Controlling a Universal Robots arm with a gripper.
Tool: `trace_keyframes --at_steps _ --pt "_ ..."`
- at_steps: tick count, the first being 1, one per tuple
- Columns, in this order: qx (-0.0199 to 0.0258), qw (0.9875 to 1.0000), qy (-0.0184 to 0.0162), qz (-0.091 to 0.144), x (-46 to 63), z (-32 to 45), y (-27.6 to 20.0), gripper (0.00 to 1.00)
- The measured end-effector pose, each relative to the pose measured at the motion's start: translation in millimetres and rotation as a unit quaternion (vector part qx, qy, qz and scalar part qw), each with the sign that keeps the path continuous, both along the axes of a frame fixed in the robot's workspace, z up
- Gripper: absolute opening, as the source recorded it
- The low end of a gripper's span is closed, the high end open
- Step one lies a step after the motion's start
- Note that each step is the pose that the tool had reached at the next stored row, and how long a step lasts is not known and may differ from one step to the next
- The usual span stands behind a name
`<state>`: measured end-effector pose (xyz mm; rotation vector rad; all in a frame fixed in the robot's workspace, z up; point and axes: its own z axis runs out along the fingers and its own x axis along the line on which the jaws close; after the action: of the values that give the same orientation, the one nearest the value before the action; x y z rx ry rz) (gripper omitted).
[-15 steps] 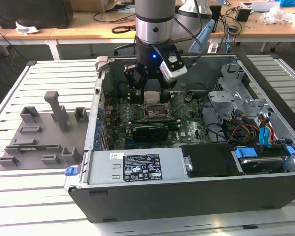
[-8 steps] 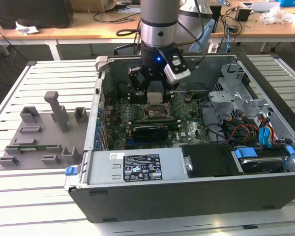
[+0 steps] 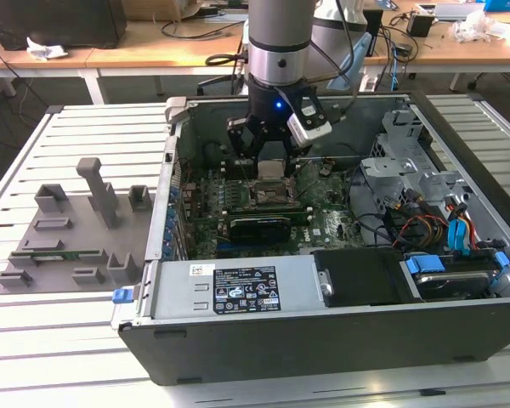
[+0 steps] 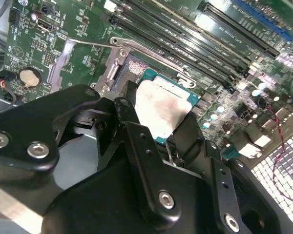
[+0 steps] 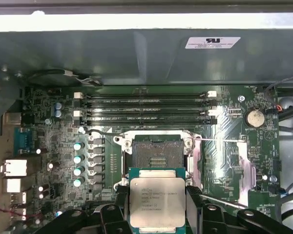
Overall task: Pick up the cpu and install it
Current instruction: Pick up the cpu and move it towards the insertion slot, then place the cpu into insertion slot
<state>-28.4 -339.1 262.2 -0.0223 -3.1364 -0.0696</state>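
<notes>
Your hand hangs inside the open computer case in the exterior view, closed on the cpu and poised just above the motherboard socket. The grey fixture blocks sit well apart on the bench, toward the exterior view's left. In the second wrist view, the black fingers pinch the cpu by two opposite edges, silvery plate up. That grip likely keeps the underside free to seat. The socket lies bare beyond it, close by the memory slots. In the first wrist view, the cpu is level and squared to the socket but not yet over it. The socket's retaining frame looks swung aside, so the opening appears ready. You can judge the chip carried but not yet seated.
</notes>
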Motion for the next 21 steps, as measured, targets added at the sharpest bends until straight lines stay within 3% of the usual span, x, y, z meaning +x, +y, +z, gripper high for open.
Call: trace_keyframes --at_steps 4,21 --pt "-0.0001 1.0 0.0 0.0 0.3 -7.2 2.3 0.55" --pt "0.0 1.0 0.0 -0.008 0.4 -7.9 2.3 0.55"
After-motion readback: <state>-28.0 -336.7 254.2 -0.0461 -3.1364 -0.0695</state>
